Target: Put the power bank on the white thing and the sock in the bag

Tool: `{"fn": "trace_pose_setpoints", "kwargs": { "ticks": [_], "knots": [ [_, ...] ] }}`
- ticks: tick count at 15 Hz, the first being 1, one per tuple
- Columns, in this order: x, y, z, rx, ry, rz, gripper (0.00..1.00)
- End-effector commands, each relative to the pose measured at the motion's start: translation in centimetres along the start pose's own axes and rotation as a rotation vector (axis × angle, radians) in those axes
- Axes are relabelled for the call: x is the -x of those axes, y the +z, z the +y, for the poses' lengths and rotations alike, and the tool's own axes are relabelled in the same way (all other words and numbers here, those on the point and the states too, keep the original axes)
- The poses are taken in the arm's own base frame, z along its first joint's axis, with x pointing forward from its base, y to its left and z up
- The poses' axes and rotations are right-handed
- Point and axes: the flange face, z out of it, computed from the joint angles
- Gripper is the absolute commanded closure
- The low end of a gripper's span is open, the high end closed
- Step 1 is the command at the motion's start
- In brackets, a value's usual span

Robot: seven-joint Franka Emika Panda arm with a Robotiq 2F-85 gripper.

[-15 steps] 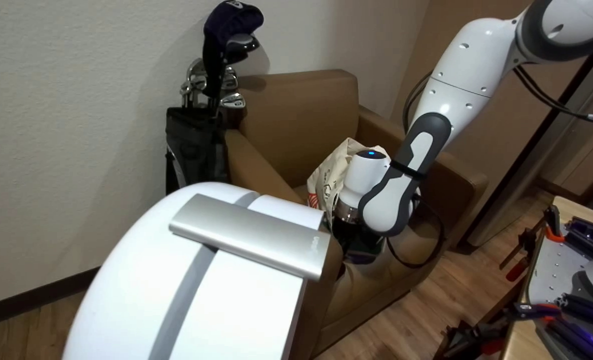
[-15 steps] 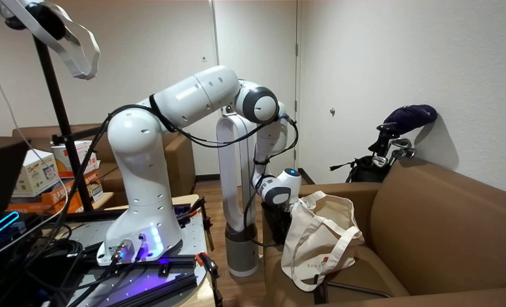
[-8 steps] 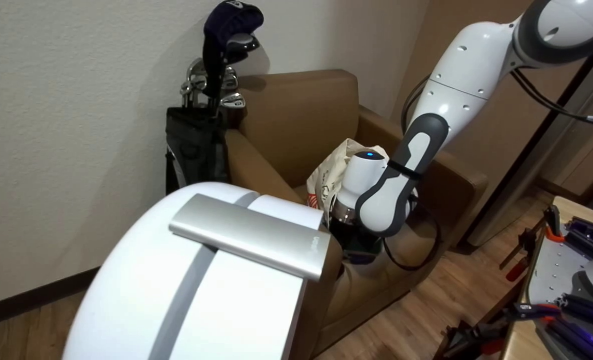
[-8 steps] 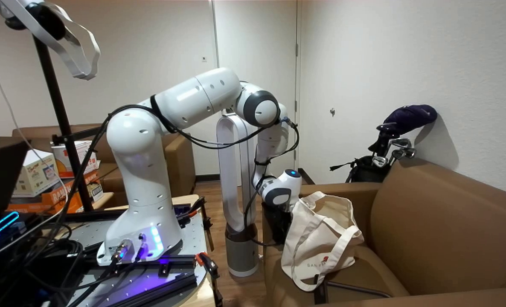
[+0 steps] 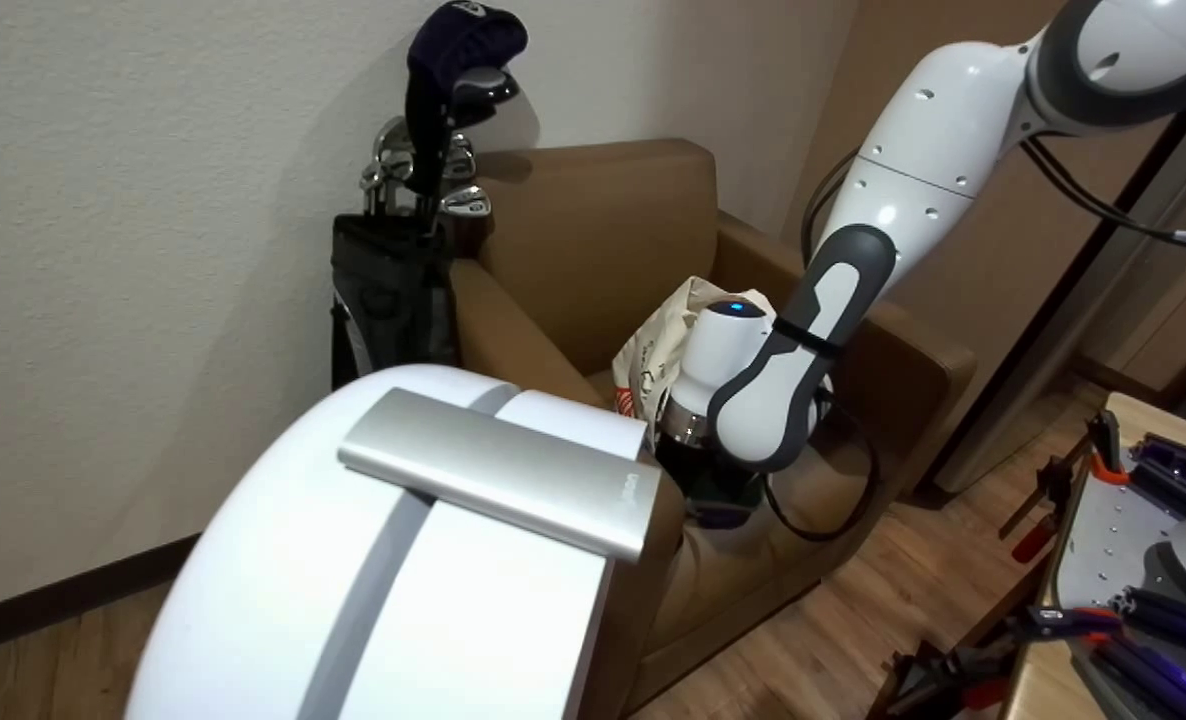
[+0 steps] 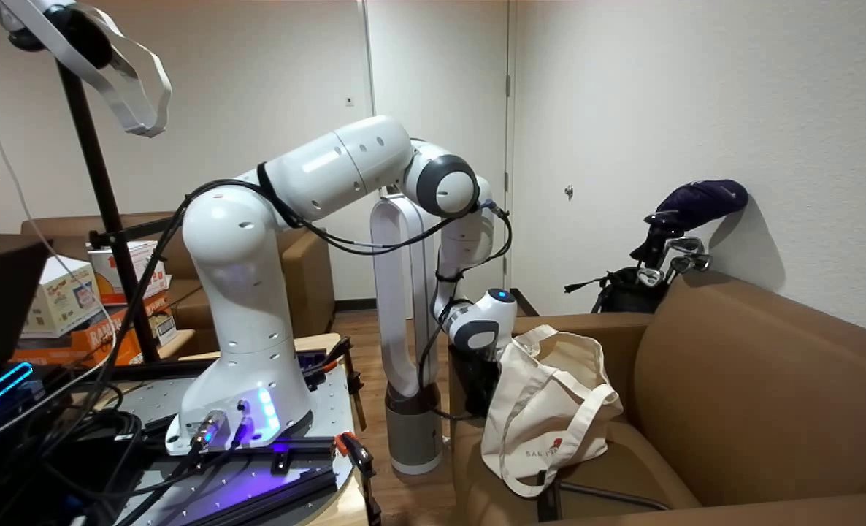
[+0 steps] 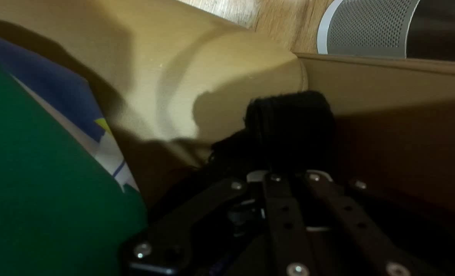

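In an exterior view the glossy white dome-like body (image 5: pixel 453 610) fills the foreground, a broad grey stripe down its middle; the silver-grey power bank (image 5: pixel 503 470) lies flat on top, across that stripe, one end reaching just past the edge. Beyond it, the white Franka arm (image 5: pixel 913 180) bends down to the Robotiq gripper (image 7: pixel 289 176), which points downward over the brown armchair (image 5: pixel 593 220). In the wrist view its fingers are drawn together on the black sock (image 7: pixel 290 126), a fuzzy-edged bunch of dark cloth; it is too dim there to tell whether the sock touches the seat. Just beside them, with gripper and sock outside it, the cream tote bag (image 6: pixel 542 416) stands on the armchair, its handles looping down the side and its green lower part showing in the wrist view. Farther off, next to the armchair's back, the dark golf bag (image 5: pixel 393 290) stands with clubs (image 5: pixel 466 203) jutting from its top, and behind it rises the pale textured wall (image 5: pixel 153 250).
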Motion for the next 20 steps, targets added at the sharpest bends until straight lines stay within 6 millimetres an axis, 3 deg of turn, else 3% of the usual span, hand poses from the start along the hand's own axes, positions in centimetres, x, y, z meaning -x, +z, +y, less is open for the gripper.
{"fn": "trace_pose_setpoints", "kwargs": {
  "ticks": [1, 11, 20],
  "knots": [
    [0.0, -2.2, -1.7, -0.027, -0.009, -0.008, 0.92],
    [1.0, -10.1, -3.4, -0.019, -0.035, 0.099, 0.93],
    [2.3, -22.1, -7.5, -0.034, -0.105, 0.300, 0.93]
  ]
}}
